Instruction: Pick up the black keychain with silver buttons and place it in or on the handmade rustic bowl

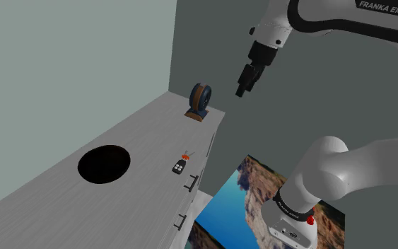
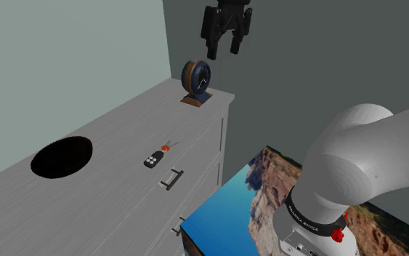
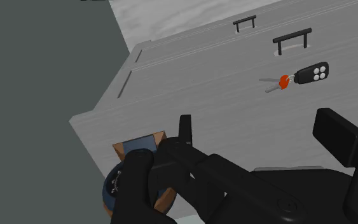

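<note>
The keychain (image 1: pixel 179 167), mid shoulder view, looks light and stiff; pinch its black fob's sides. The gripper (image 2: pixel 223 51) hangs spread, empty.

Pincer (image 2: pixel 223 49) aloft, fingers (image 2: pixel 211 48) apart.

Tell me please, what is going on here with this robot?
A white robot arm holds its pincer open and empty in the air, roughly above the round clock at the dresser's far corner. The black keychain lies untouched near the dresser's front edge, apart from the dark bowl. Nothing is picked up yet.
</note>
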Robot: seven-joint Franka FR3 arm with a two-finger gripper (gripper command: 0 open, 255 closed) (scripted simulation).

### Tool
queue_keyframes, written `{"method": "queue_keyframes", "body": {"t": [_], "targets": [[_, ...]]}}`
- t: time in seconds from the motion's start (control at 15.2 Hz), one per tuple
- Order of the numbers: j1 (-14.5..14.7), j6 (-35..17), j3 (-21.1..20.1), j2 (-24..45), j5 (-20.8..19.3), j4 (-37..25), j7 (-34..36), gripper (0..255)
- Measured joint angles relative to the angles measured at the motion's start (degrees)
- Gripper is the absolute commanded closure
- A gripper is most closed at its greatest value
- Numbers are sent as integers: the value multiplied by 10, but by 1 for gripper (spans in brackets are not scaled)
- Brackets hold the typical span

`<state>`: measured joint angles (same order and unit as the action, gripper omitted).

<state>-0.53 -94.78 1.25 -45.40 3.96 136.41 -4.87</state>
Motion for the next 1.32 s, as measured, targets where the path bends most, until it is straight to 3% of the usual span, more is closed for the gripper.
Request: {"method": "queue_keyframes", "body": {"t": [0.2, 0.66, 1.32], "targets": [[1, -15, -14, 0, 7, 15, 19, 0], [14, -104, -108, 20, 55, 84, 142, 0], [17, -256, -253, 155, 99, 102, 328, 0]]}}
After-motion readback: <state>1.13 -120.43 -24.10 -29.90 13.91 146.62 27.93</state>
